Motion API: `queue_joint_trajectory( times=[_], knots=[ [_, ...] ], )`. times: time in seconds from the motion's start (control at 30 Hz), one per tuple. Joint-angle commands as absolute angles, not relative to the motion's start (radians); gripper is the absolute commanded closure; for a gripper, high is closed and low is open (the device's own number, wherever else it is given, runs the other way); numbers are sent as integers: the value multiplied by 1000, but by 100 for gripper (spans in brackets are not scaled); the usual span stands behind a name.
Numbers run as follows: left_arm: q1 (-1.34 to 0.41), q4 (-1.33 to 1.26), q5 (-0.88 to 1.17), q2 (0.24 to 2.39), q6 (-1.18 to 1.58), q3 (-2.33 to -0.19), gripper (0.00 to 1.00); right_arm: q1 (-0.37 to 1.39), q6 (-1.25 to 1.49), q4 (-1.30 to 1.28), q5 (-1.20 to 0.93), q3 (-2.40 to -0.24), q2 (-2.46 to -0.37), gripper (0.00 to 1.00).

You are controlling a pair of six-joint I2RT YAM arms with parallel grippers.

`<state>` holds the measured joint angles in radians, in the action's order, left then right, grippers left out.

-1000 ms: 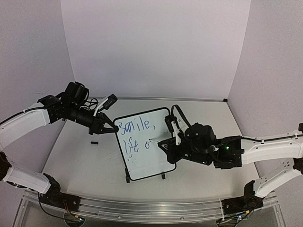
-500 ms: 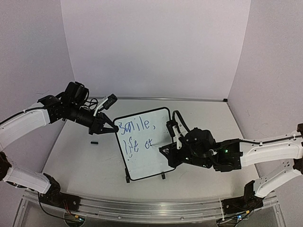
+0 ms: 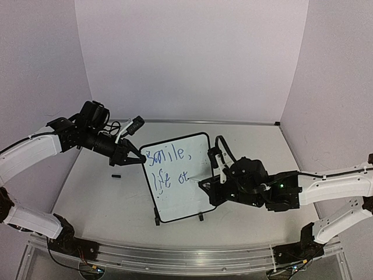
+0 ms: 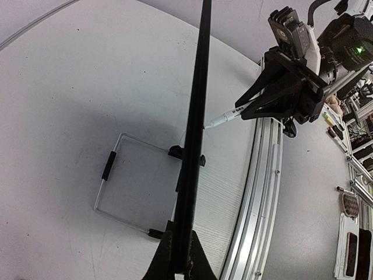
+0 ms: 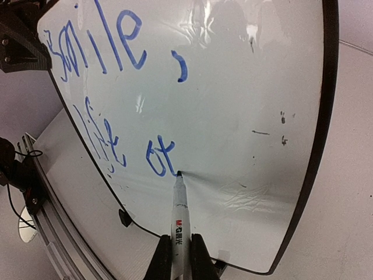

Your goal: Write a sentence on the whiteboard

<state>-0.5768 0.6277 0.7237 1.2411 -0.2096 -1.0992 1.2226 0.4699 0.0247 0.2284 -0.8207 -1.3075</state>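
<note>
The whiteboard stands tilted on the table, seen edge-on as a black frame in the left wrist view. My left gripper is shut on the frame at the board's upper left edge. The sentence is blue handwriting: "Smile," above "life ot". My right gripper is shut on a white marker. The marker's tip touches the board just right of the "t". In the top view the right gripper sits at the board's right side.
A thin wire frame with a black sleeve lies on the table behind the board; the sleeve shows as a small black piece. The board's black feet rest near the front. An aluminium rail runs along the near edge.
A "t" has appeared after the "o" on the second line. My right gripper with the marker has shifted slightly right and down. The left arm and board have stayed put.
</note>
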Motion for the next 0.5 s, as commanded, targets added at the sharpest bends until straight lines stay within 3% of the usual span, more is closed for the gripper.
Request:
queue_joint_trajectory(
  times=[0.0,0.47],
  knots=[
    [-566,601,664,1245,-235,-1109,100,1221,440,12,260,-865,-1268,100],
    [-567,600,666,1246,-234,-1110,100,1221,360,26,304,-931,-1283,100]
  ],
)
